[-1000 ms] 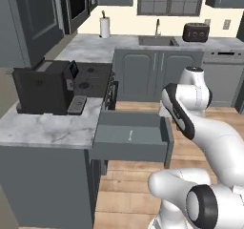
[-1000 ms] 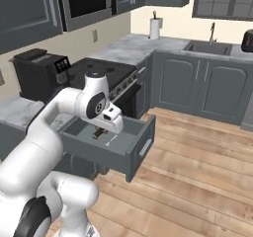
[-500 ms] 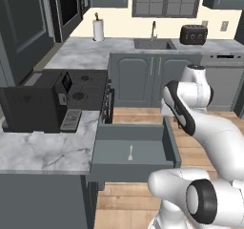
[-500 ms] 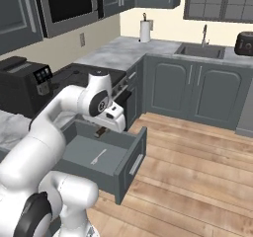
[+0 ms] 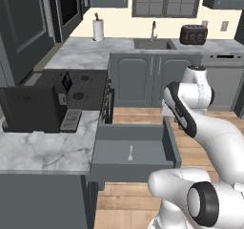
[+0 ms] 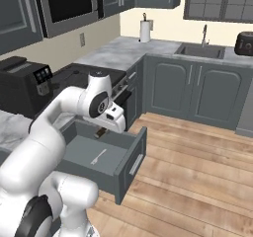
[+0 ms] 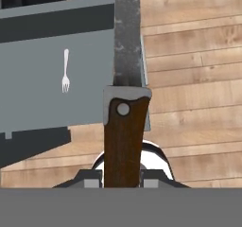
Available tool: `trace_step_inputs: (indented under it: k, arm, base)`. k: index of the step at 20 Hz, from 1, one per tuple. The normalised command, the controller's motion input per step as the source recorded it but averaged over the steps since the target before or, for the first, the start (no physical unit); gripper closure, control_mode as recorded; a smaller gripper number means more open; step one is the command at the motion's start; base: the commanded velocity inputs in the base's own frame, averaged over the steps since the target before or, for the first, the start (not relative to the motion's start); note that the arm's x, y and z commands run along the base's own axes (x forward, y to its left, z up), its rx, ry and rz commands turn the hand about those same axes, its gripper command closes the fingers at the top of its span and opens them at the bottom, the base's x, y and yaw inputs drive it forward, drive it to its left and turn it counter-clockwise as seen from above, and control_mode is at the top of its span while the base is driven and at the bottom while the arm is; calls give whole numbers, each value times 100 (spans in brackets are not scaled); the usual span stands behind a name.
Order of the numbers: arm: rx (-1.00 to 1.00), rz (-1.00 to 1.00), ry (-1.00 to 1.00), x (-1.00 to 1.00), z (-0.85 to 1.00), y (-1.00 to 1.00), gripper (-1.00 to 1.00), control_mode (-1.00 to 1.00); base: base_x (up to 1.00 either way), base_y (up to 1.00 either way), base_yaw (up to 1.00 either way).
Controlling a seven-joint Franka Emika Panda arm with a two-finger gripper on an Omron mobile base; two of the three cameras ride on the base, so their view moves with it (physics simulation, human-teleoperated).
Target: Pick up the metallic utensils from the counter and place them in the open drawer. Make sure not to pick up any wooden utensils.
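From where I stood, the fingers (image 7: pixel 123 181) were clenched on the knife (image 7: pixel 125 103), gripping its dark brown handle low down, with the grey blade running straight out ahead of them. In the hand view the blade lay along the right-hand wall of the open drawer (image 7: pixel 33 70), its length parallel to that wall, so most of the knife hung over the rim and the wooden floor (image 7: pixel 194 79) rather than squarely over the drawer's inside. The drawer's grey bottom lay off to the left of the blade in that view. That sideways offset seemed the thing to settle before any release, as I judged it: the knife needed to come across into the box, keeping its long axis along the drawer.

The fork (image 5: pixel 130 152) lay flat on the drawer bottom, pale against the grey, well apart from the knife; in the right base view it (image 6: pixel 98 156) sat near the middle of the box. One metal piece was thus already stowed, and the second was in hand just beside the drawer's edge. The arm's wrist (image 6: pixel 109 116) hung by the drawer's front panel.
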Motion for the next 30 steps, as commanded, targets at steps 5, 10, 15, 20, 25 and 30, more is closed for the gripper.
trace_step_inputs:
  k: [5,10,15,20,25,30]
  arm:
    - [0,0,0,14,0,10,100,-100]
    - [0,11,0,78,-17,64,100,-100]
    - [0,9,3,80,-35,41,100,-100]
    - [3,4,1,72,-67,-4,100,-100]
    - [0,14,8,49,-70,-10,100,-100]
    - [0,9,3,12,-66,-11,100,-100]
  base:
    - [0,0,0]
    - [0,0,0]
    - [0,0,0]
    - [0,0,0]
    - [0,0,0]
    - [0,0,0]
